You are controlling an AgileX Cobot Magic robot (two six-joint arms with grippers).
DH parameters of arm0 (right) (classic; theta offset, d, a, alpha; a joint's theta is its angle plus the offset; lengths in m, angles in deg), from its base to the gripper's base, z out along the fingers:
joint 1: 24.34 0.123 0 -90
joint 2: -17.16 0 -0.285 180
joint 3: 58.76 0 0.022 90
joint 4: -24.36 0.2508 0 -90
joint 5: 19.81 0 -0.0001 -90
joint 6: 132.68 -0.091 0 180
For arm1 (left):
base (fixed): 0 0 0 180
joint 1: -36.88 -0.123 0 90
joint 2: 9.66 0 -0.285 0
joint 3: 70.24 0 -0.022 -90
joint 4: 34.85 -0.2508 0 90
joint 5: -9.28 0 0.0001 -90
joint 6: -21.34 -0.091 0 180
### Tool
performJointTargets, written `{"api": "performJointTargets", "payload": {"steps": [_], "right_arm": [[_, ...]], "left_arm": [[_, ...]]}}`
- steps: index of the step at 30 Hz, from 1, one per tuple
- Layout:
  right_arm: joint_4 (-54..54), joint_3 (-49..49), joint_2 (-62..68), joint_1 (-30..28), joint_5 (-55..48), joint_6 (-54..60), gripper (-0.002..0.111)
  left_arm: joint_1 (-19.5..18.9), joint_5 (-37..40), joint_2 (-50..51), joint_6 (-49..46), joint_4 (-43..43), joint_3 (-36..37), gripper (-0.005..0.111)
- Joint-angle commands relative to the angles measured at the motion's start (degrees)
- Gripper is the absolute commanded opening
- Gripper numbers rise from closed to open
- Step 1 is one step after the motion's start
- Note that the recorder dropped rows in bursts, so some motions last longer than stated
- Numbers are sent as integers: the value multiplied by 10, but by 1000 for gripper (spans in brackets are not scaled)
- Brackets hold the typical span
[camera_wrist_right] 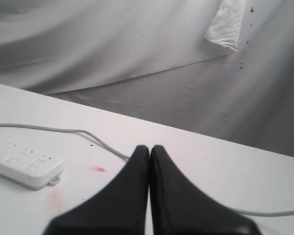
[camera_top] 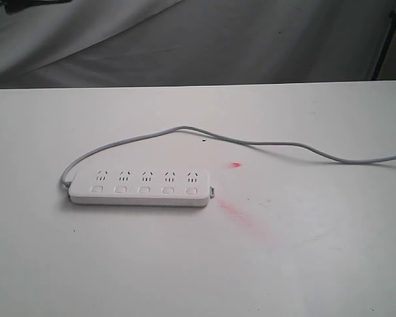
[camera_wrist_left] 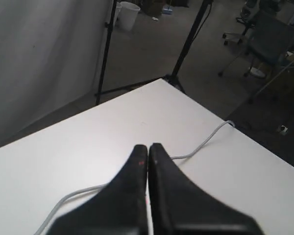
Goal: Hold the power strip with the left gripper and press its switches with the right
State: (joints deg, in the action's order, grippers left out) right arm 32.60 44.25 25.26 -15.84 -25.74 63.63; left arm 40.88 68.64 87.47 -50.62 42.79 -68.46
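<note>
The white power strip (camera_top: 140, 187) lies flat on the table, left of centre, its row of five switches (camera_top: 144, 190) along the near edge. Its light grey cord (camera_top: 270, 143) loops from the left end, over the back and off to the right. Only a dark bit of an arm shows in the exterior view, at the top left edge. In the right wrist view the strip's end (camera_wrist_right: 24, 168) lies off to one side of my right gripper (camera_wrist_right: 150, 148), well apart from it; the black fingers are pressed together, holding nothing. My left gripper (camera_wrist_left: 148, 146) is shut and empty above the cord (camera_wrist_left: 206, 142); the strip is hidden there.
The white table (camera_top: 317, 264) carries red smudges (camera_top: 236, 165) to the right of the strip. A grey cloth backdrop (camera_top: 218, 39) hangs behind. In the left wrist view, black tripod legs (camera_wrist_left: 186, 46), a white bucket (camera_wrist_left: 128, 9) and office chairs stand on the floor beyond the table's corner.
</note>
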Motion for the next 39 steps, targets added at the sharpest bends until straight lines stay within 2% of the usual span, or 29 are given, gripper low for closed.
{"api": "performJointTargets", "payload": {"steps": [1,4,7,9,11,14,17,21,25,33,36,39], "right_arm": [[-2,-2,-3,-4,5,-4,0],[-2,-2,-3,-4,5,-4,0],[-2,-2,-3,-4,5,-4,0],[-2,-2,-3,-4,5,-4,0],[-2,-2,-3,-4,5,-4,0],[-2,-2,-3,-4,5,-4,0],[-2,-2,-3,-4,5,-4,0],[-2,-2,-3,-4,5,-4,0],[-2,-2,-3,-4,5,-4,0],[-2,-2,-3,-4,5,-4,0],[-2,-2,-3,-4,5,-4,0],[-2,-2,-3,-4,5,-4,0]], "left_arm": [[-11,-29,-37,35,-16,-2,0],[-26,-34,-73,138,-119,-2,0],[-31,-33,-133,310,-292,0,0],[-30,-16,-182,446,-423,1,0],[-30,14,-234,540,-528,1,0],[-30,24,-305,598,-651,1,0],[-30,19,-377,627,-724,1,0],[-30,2,-461,634,-776,15,0],[-30,-114,-542,634,-784,95,0],[-27,-418,-671,634,-791,387,0],[-24,-501,-705,634,-786,493,0],[-24,-547,-743,634,-782,567,0]]}}
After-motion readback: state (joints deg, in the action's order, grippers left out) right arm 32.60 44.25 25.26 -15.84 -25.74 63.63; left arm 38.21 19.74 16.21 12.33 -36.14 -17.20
